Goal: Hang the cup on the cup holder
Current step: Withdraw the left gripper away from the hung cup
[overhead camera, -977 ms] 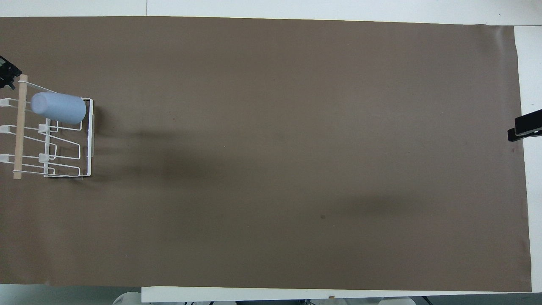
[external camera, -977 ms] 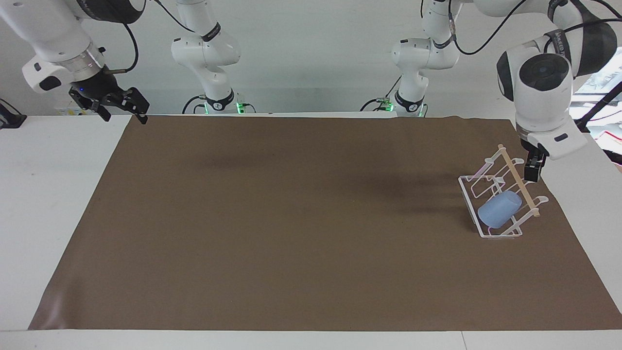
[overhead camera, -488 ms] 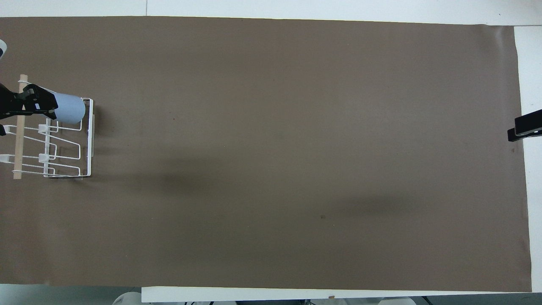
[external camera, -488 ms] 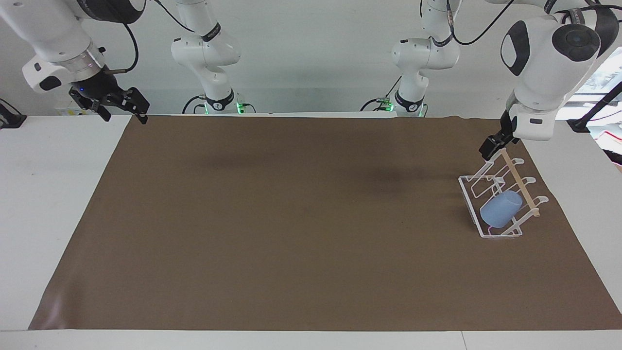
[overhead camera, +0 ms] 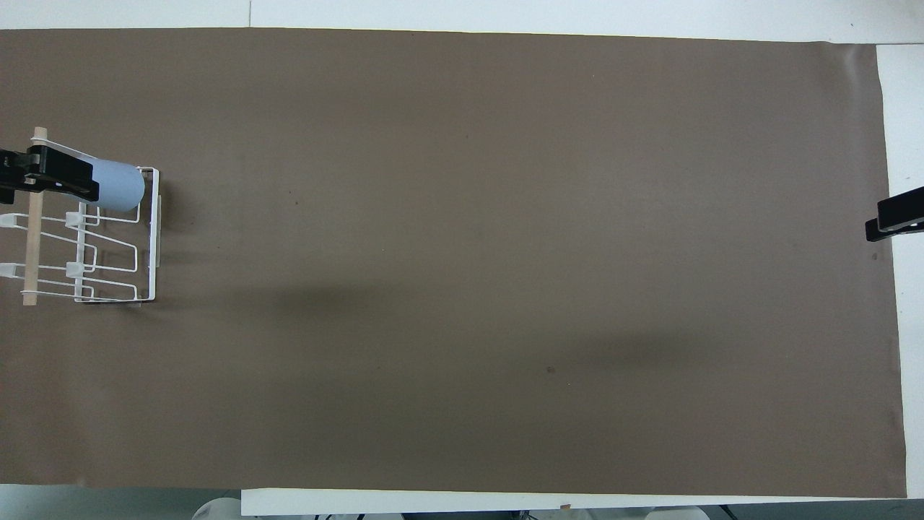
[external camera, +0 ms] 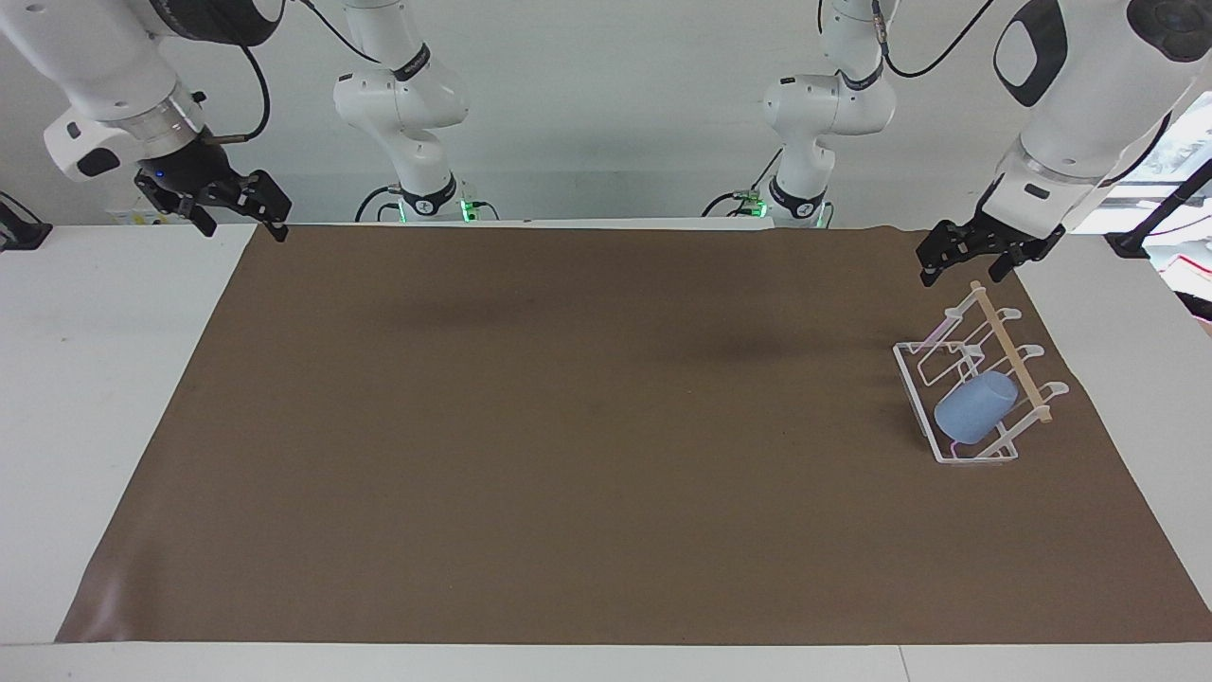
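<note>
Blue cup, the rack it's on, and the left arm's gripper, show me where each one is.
cup [external camera: 973,407], facing view, on its side wall.
rack [external camera: 911,377], facing view, on the base's wire edge.
left gripper [external camera: 956,265], facing view, midway between its fingers, in the air over the rack's end nearer the robots.

The table [external camera: 57,398] is white, and a large brown mat [external camera: 587,426] lies flat on it, covering nearly all of its width and leaving bare white strips at both ends. On the mat, at the left arm's end of the table, stands the white wire cup holder [external camera: 975,379] [overhead camera: 94,231], with its rectangular base resting directly on the brown surface.
</note>
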### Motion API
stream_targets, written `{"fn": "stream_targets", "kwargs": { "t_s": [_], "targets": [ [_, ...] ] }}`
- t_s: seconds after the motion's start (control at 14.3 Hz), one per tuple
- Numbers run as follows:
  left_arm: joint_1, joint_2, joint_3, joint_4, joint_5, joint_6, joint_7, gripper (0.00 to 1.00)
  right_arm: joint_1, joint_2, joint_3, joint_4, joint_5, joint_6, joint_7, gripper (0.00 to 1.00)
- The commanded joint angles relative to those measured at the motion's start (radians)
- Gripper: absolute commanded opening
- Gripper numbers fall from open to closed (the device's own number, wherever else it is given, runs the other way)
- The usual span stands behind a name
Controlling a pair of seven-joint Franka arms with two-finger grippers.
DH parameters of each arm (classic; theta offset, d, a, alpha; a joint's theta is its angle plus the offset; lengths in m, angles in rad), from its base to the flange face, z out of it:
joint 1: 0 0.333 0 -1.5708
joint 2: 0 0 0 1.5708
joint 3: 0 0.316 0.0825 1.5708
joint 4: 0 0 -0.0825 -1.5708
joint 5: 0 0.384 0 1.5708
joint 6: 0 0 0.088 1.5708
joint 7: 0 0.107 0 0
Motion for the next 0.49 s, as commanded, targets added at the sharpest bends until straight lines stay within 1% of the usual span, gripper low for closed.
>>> {"fn": "stream_targets", "kwargs": {
  "t_s": [0.0,0.14,0.42],
  "targets": [
    [0.022,0.036,-0.002,0.059,-0.022,-0.029,0.032,1.0,0.004,-0.014,-0.003,-0.018,-0.002,0.0,-0.007,0.99],
    [0.021,0.059,-0.002,0.108,-0.018,-0.05,0.033,1.0,0.004,-0.014,-0.003,-0.018,-0.002,0.0,-0.007,0.99],
    [0.021,0.06,-0.002,0.109,-0.025,-0.064,0.033,1.0,0.004,-0.014,-0.003,-0.018,-0.002,0.0,-0.007,0.99]
  ]
}}
